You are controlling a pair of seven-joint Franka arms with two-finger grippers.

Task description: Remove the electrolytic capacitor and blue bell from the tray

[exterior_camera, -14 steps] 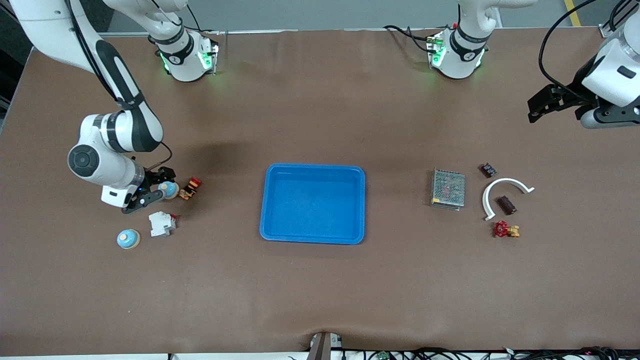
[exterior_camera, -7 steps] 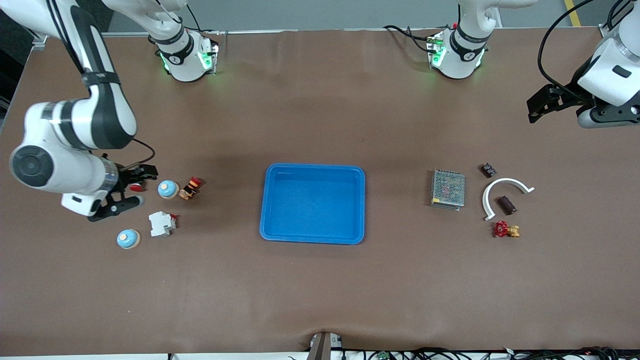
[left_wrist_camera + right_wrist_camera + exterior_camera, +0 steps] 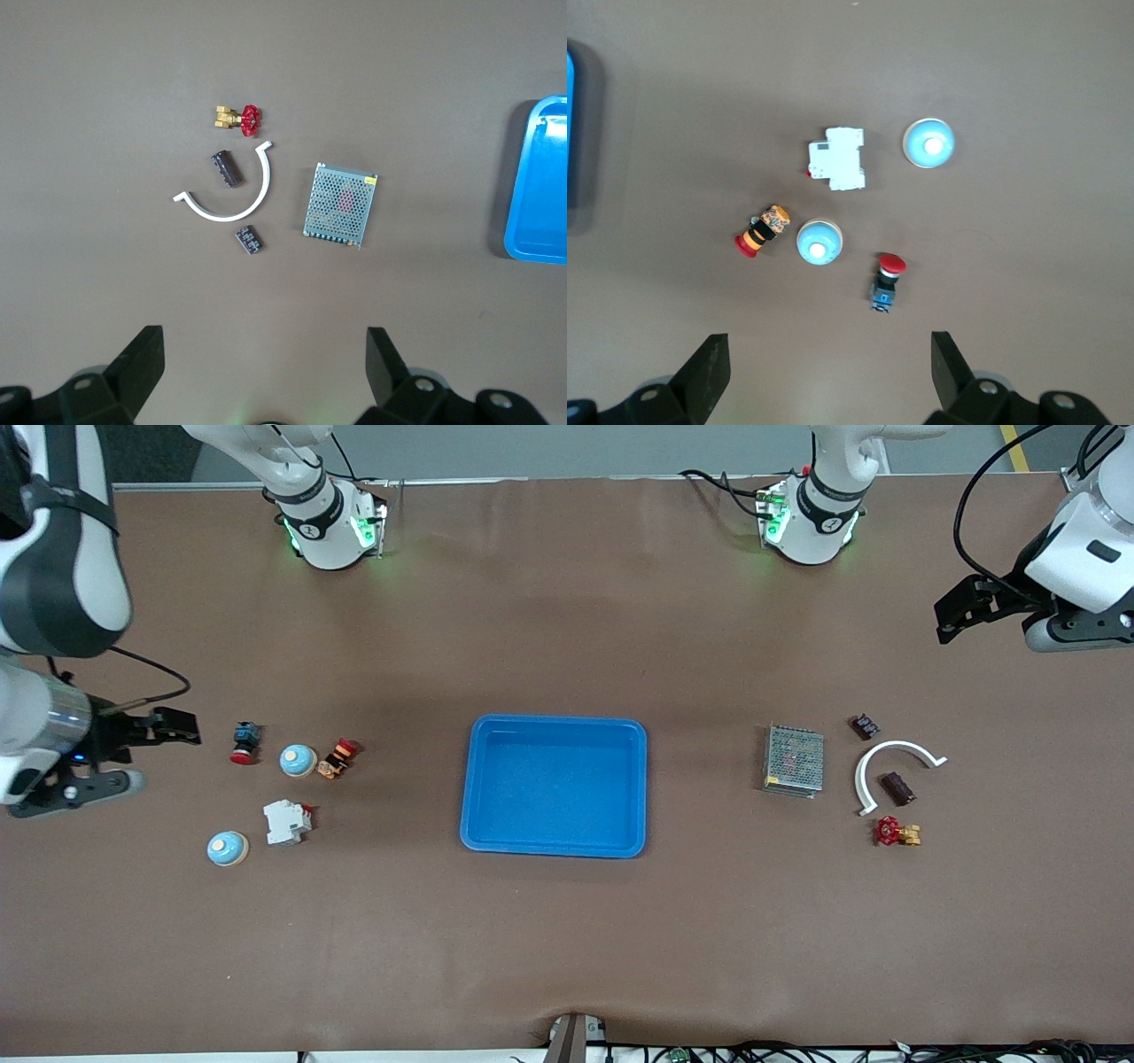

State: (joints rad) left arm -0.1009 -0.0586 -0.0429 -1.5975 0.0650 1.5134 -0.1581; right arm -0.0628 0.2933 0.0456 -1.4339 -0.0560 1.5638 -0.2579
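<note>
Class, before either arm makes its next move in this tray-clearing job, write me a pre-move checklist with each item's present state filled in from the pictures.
1. Tray holds nothing: ok.
2. Blue bells out of the tray: ok; one blue bell and a second blue bell lie on the table toward the right arm's end.
3. Electrolytic capacitor out of the tray: ok; it lies inside the white arc, toward the left arm's end.
4. Right gripper holds nothing, jaws open: ok.
5. Left gripper holds nothing, jaws open: ok.
6. Both grippers stand away from the tray: ok.
</note>
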